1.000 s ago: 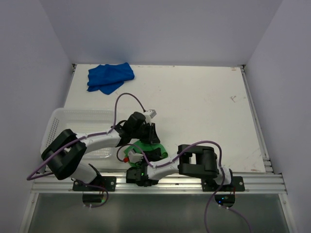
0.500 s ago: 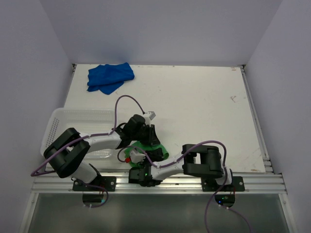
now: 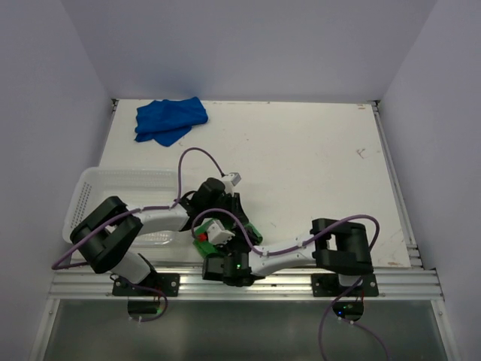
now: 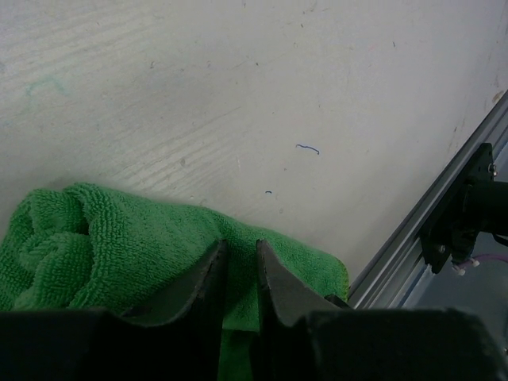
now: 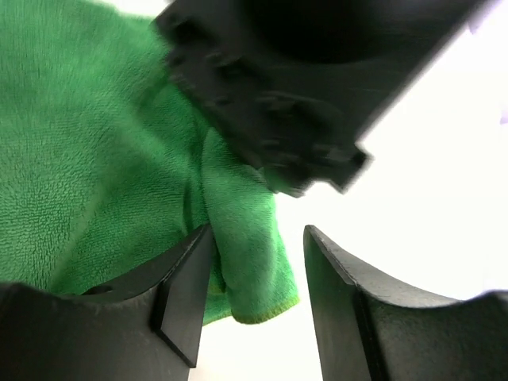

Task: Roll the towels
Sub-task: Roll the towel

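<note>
Near desk [image 3: 301, 165] edge: right arm stretched low leftward, right claw [image 5: 258, 238] with jaws apart about green towel [image 4: 119, 230] corner. Just beyond: left arm folded, left claw [image 4: 240, 248] clamped on that towel's fold. Far-left corner: crumpled blue towel [image 3: 170, 119].

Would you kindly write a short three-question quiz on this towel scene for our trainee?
1. True or false: the blue towel lies inside the basket.
2. Which towel does the left end effector pinch? A: the green towel. B: the blue towel. C: neither.
3. Fill in: the jaws of the right end effector stand ____ around the green towel's edge.
Key: 1 false; 2 A; 3 open.
</note>
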